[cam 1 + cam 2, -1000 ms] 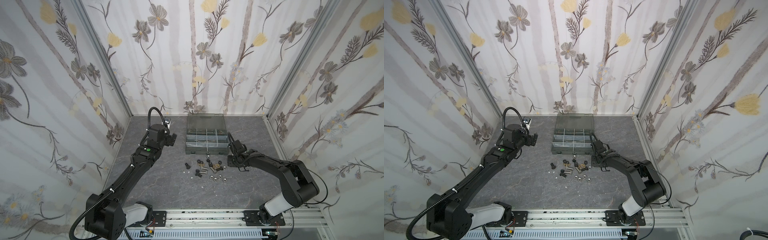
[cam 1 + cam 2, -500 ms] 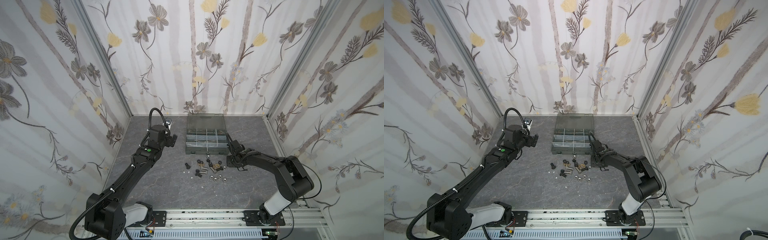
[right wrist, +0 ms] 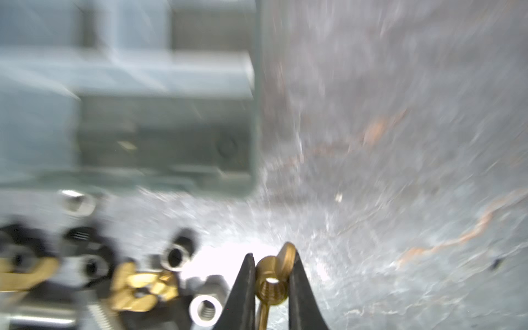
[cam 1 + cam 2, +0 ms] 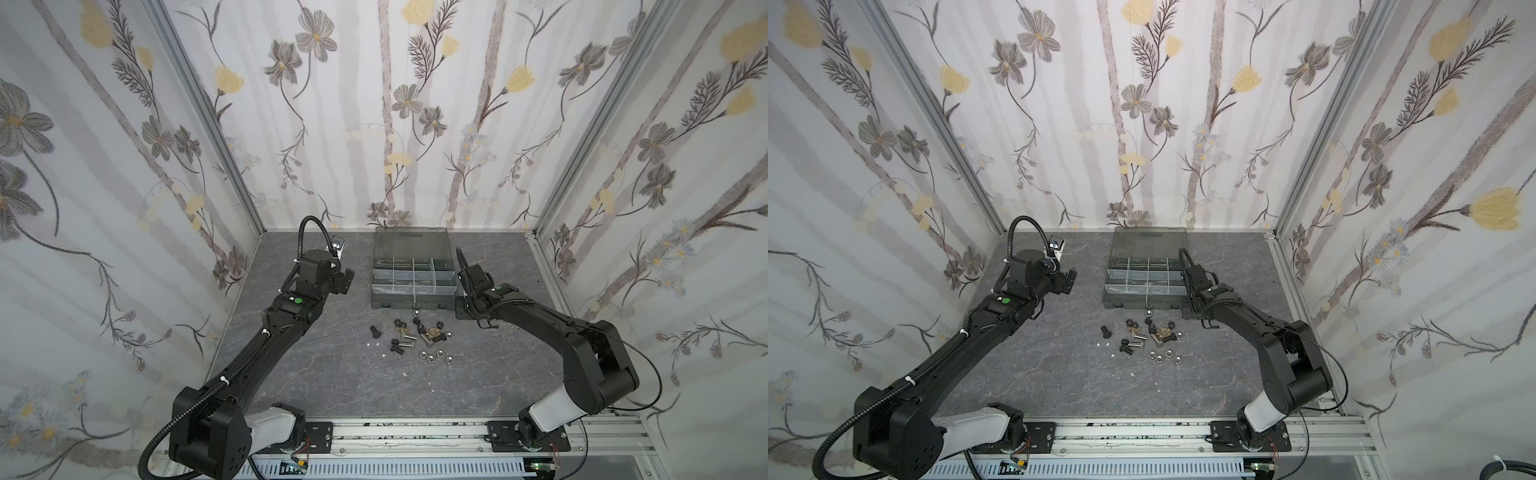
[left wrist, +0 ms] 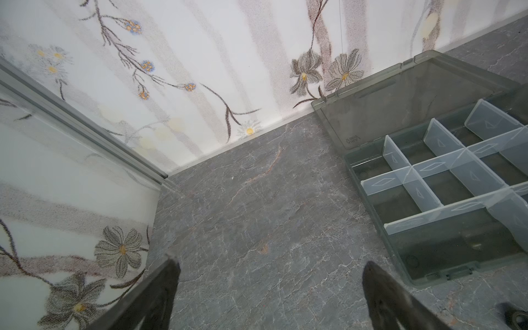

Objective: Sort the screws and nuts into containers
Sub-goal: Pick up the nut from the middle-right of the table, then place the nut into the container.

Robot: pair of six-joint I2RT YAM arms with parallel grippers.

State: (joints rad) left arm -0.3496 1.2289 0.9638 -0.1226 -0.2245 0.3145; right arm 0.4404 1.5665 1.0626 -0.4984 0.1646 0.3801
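Grips a brass-gold wing nut (image 3: 273,281) in the black right hand (image 3: 271,257), low beside the loose pile of screws and nuts (image 4: 417,334) on the grey marbled desk (image 3: 400,171). Needs a level carry over the wall of the dark grey organizer case (image 3: 253,128). Shows left hand (image 5: 271,265) spread, empty.

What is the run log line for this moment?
left gripper: open, empty | right gripper: shut on brass wing nut | other screws and nuts: loose on table before organizer case
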